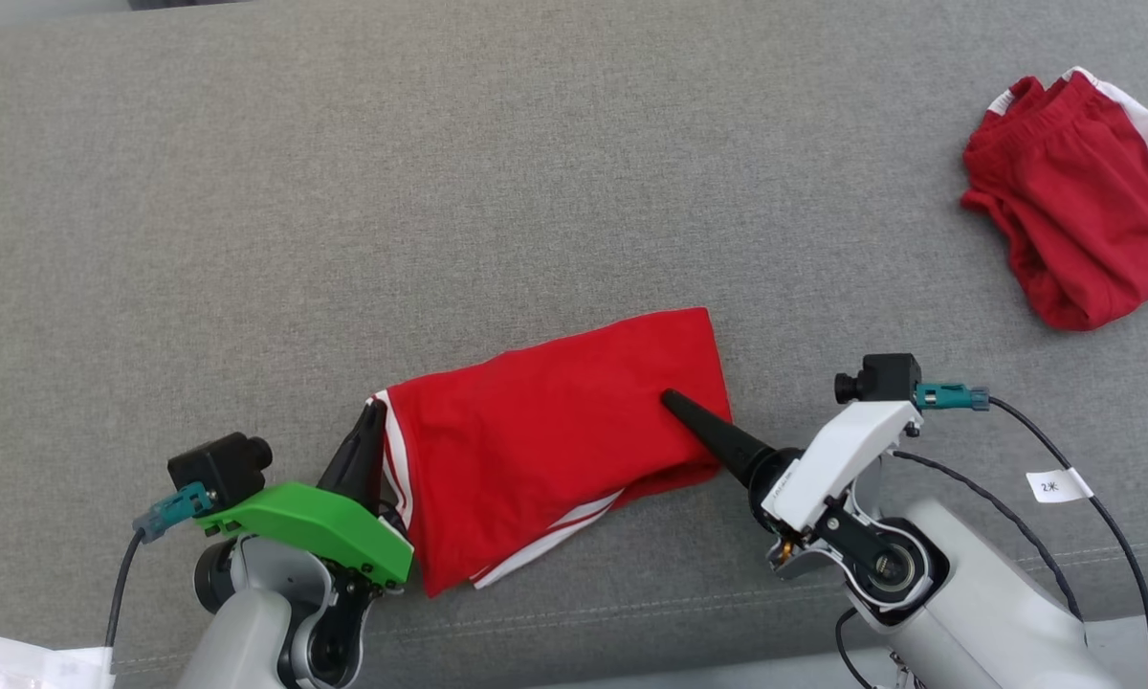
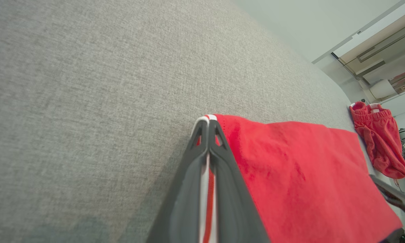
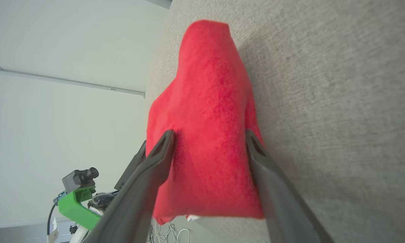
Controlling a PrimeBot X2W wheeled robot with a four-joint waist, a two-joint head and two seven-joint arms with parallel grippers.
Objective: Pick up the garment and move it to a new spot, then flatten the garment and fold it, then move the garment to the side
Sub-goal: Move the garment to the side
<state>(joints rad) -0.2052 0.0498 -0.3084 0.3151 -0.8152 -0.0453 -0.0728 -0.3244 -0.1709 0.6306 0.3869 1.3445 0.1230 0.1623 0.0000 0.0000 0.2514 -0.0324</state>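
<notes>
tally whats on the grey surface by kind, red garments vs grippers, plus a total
red garments: 2 (folded red garment, crumpled red garment)
grippers: 2 (left gripper shut on the folded one's striped edge, right gripper open astride its other end)
total: 4

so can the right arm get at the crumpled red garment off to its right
Probably yes. The right gripper is open around the folded garment, so free to leave, and only bare grey surface lies between it and the crumpled red garment.
</notes>
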